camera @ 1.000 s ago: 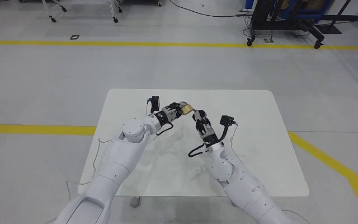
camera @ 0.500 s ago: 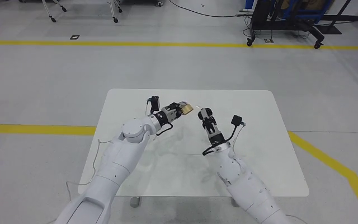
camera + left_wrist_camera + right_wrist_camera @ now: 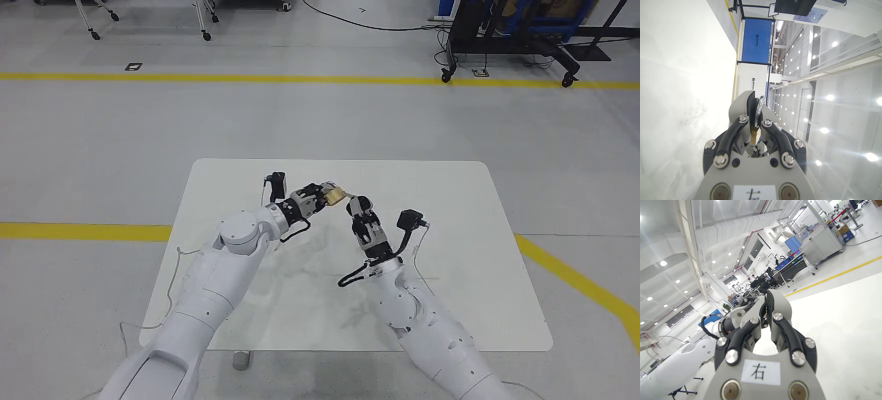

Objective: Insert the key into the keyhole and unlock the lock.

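Brass padlock point(image 3: 754, 133) sits clamped in my left claw point(image 3: 756, 100), with the silver shackle point(image 3: 760, 106) pinched between the pads. From above, the brass body pokes out at that claw's tip, just beside the right claw point(image 3: 357, 207). The right wrist camera shows its pads pressed together. I cannot make out a key between them. Each claw's base carries a white label point(image 3: 761, 371) with one black character.

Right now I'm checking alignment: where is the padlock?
In the top view, the padlock is clamped in the left jaws above the table's far middle, the right jaws close beside it.
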